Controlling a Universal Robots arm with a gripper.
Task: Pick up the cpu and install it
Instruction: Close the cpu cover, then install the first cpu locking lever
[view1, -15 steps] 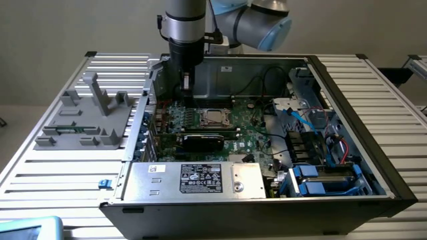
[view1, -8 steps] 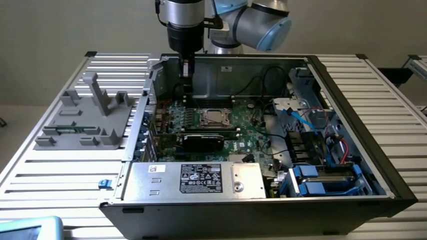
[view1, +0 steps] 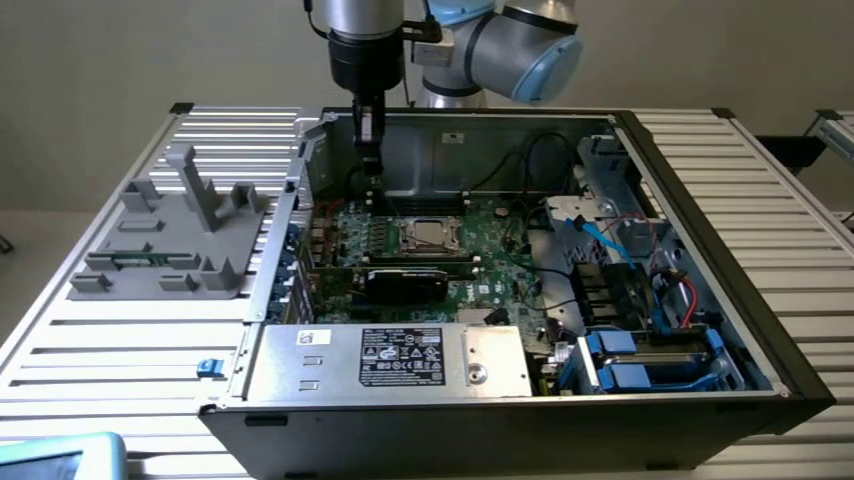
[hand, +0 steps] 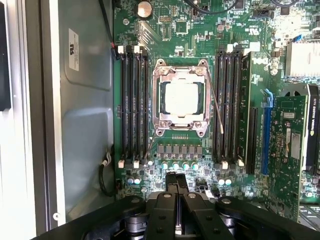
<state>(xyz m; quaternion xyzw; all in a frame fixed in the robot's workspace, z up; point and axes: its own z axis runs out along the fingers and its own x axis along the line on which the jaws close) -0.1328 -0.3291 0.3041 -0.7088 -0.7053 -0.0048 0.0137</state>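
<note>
Near the ctr of the green motherboard (hand: 200, 50), the cpu (hand: 181, 98) lies flat in its socket, silvery top up, w/ the metal socket frame (hand: 159, 107) around it. Dark RAM slots (hand: 132, 100) run along both sides of the socket. The gripper (hand: 177, 182) hangs over the board's rear edge by the case's back wall (view1: 454, 150), apart from the socket, fingers pressed together w/ nothing btwn them. Outside the case, a grey tray (view1: 160, 255) sits on the slatted table (view1: 120, 340), at the exterior view's left.
</note>
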